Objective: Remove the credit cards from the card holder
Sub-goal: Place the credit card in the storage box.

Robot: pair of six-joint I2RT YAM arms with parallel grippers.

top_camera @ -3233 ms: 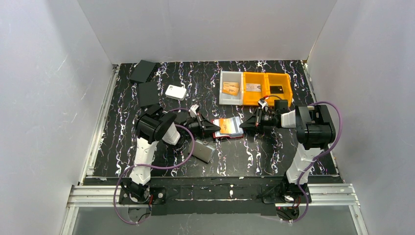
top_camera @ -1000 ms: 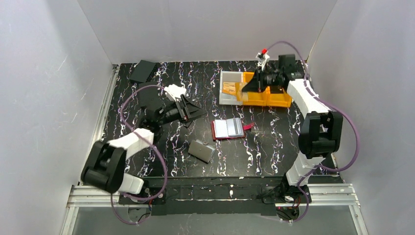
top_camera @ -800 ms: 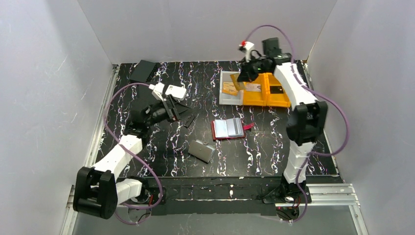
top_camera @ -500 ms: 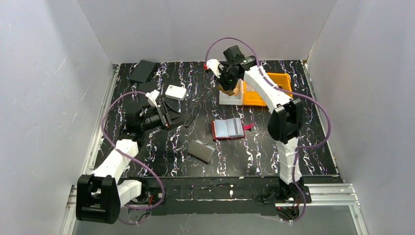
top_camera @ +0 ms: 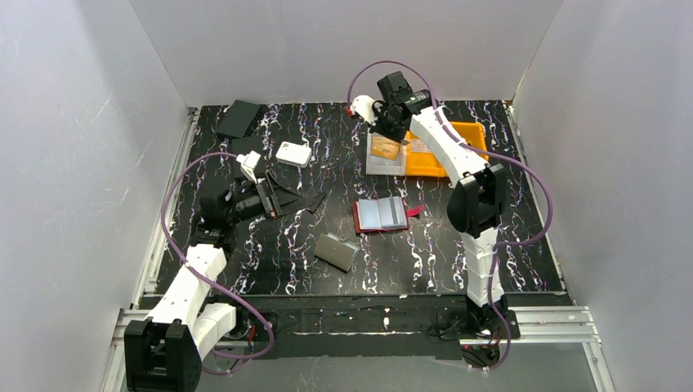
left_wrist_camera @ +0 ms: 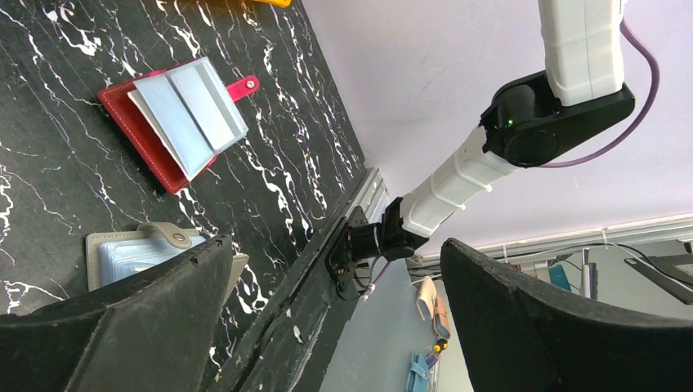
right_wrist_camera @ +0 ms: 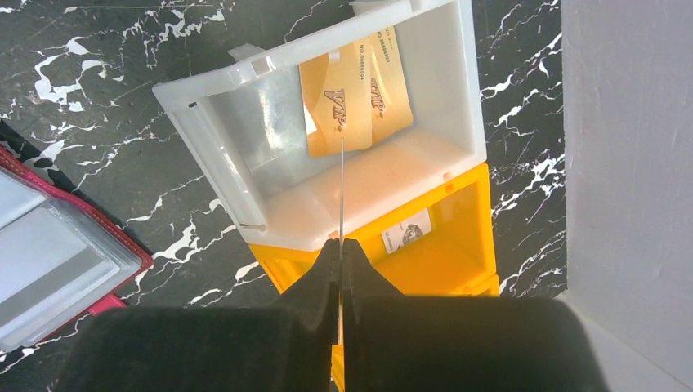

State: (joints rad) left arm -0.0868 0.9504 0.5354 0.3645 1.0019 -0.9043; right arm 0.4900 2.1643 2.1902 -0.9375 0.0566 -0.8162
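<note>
Orange-gold cards [right_wrist_camera: 351, 90] lie flat in the white bin [right_wrist_camera: 221, 139], its side touching the orange bin [right_wrist_camera: 458, 253]. Over the white bin the right gripper [right_wrist_camera: 341, 245] pinches a card [right_wrist_camera: 341, 188] seen edge-on. The left gripper [left_wrist_camera: 337, 243] gapes wide, holding nothing. The red card holder [top_camera: 380, 215] lies open on bare tabletop, well apart from both.

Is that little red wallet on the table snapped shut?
No, the card holder lies open flat on the table, its clear sleeves facing up.
</note>
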